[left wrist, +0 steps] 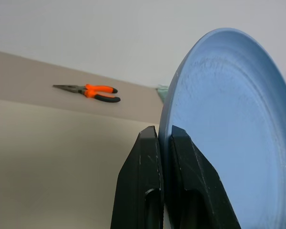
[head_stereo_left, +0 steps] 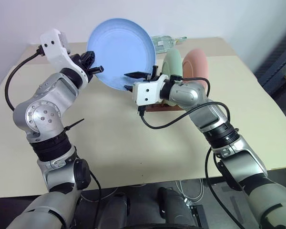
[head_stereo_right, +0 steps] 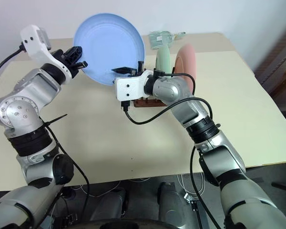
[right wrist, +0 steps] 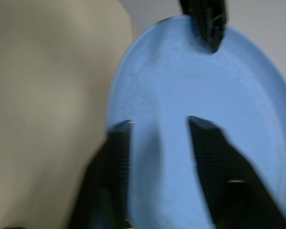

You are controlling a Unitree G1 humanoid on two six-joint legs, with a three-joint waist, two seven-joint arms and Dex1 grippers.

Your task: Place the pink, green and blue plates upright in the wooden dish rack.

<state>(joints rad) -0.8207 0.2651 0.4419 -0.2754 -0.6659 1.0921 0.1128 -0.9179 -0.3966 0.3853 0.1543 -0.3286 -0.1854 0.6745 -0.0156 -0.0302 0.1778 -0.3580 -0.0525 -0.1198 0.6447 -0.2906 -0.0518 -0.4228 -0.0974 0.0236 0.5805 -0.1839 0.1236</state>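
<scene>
Left eye view: I have the blue plate (head_stereo_left: 121, 52) up in the air over the far middle of the bench (head_stereo_left: 109, 138), tilted on edge. My left claw (head_stereo_left: 96, 69) is pinched tight on its left rim, and my right claw (head_stereo_left: 136, 81) sits at the plate's lower right rim with its fingers parted, both in front of the plate's face; I cannot tell whether they press on it.

Just right of the right claw and behind it, the green plate (head_stereo_left: 171, 64) and the pink plate (head_stereo_left: 196, 62) stand upright side by side in the wooden dish rack (head_stereo_left: 155, 107), whose dark base shows under my right wrist.

The left wrist view shows both fingers (left wrist: 142, 186) flat against the blue rim, and orange-handled pliers (left wrist: 88, 91) lying well apart on the bench. The right wrist view shows the plate's face between my spread right fingers (right wrist: 112, 176).

A clear glass item (head_stereo_left: 167, 42) lies at the far edge behind the plates. The near bench is open on both sides.
</scene>
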